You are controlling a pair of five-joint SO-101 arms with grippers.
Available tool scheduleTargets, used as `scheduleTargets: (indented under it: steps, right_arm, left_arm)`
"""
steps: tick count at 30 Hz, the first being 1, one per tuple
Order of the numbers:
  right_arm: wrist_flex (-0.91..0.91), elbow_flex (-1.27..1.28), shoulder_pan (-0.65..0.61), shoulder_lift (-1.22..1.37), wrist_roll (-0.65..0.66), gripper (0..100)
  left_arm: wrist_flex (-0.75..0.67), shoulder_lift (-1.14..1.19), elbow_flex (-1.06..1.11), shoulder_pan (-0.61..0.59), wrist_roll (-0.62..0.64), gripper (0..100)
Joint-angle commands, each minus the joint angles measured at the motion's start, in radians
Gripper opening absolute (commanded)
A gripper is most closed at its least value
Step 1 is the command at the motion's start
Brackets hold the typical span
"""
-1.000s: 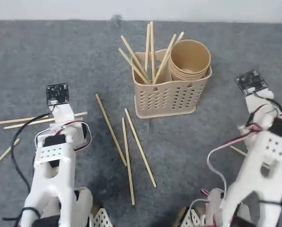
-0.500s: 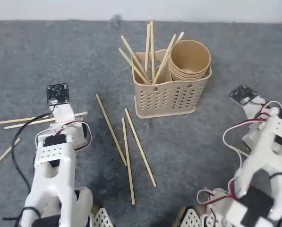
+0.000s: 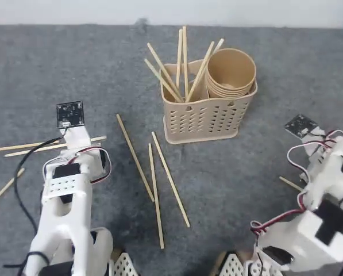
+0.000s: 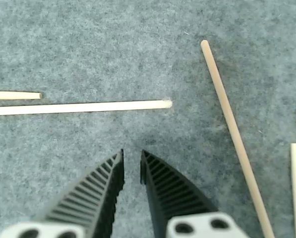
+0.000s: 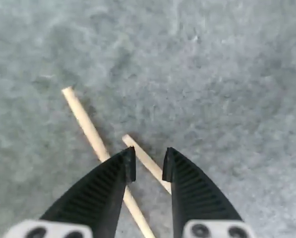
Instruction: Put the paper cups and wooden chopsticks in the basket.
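Observation:
A beige basket point(image 3: 201, 119) stands mid-table with stacked paper cups point(image 3: 231, 73) and several wooden chopsticks point(image 3: 181, 57) upright in it. Three loose chopsticks point(image 3: 155, 190) lie on the carpet in front of it, more point(image 3: 45, 147) at the left, and two point(image 3: 290, 184) at the right. My left gripper point(image 4: 132, 154) hovers just short of a chopstick point(image 4: 78, 107), its fingers a narrow gap apart and holding nothing. My right gripper point(image 5: 148, 162) is low over two chopsticks point(image 5: 87, 127), slightly open, with the end of one stick point(image 5: 144, 159) between its fingertips on the carpet.
Grey carpet point(image 3: 102, 69) covers the table. My left arm point(image 3: 65, 195) stands at the front left and my right arm point(image 3: 326, 190) at the front right. Another long chopstick point(image 4: 232, 134) lies beside the left gripper.
The right arm has swung back and down toward the chopsticks at the right front. The left arm, basket and loose sticks have not moved.

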Motion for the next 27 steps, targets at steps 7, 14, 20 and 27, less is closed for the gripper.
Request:
scheduleTargets:
  steps: [7,14,20,27]
  right_arm:
    - [-0.015,-0.112,0.054,0.051,0.066,10.2]
    - [-0.013,-0.106,0.084,0.087,0.086,10.2]
    - [0.097,-0.107,0.087,0.082,0.164,10.2]
    - [0.163,-0.106,0.087,0.091,0.244,10.2]
  left_arm:
    - [-0.025,-0.035,-0.01,-0.008,-0.017,5]
    - [-0.025,-0.035,-0.01,-0.008,-0.017,5]
    - [-0.025,-0.035,-0.01,-0.006,-0.017,5]
    - [-0.025,-0.035,-0.01,-0.006,-0.017,5]
